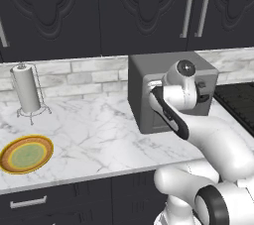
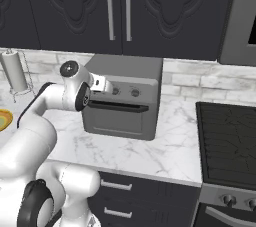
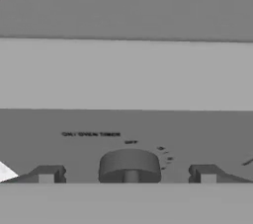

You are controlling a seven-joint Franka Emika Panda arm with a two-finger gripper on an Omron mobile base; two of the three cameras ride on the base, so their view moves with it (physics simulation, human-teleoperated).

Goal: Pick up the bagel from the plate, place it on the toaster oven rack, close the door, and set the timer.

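The toaster oven (image 2: pixel 131 73) stands on the marble counter with its dark grey door (image 2: pixel 120 118) shut and the bar handle (image 2: pixel 118 106) across the top. My gripper (image 3: pixel 127 176) is open at the oven's control panel. Its two fingertips (image 3: pixel 46 174) stand on either side of the round timer knob (image 3: pixel 129 165) with gaps between them and it. From the right base view the hand (image 2: pixel 101 84) sits just left of the two knobs (image 2: pixel 115 91). The plate (image 1: pixel 26 153) lies bare at the counter's left. The bagel and the toaster oven rack are hidden.
A paper towel holder (image 1: pixel 27 90) stands at the back left by the brick wall. A black stove top (image 2: pixel 227 141) lies right of the oven. Dark cabinets with long handles (image 2: pixel 118 8) hang above, and my arm (image 1: pixel 218 144) crosses in front of the oven.
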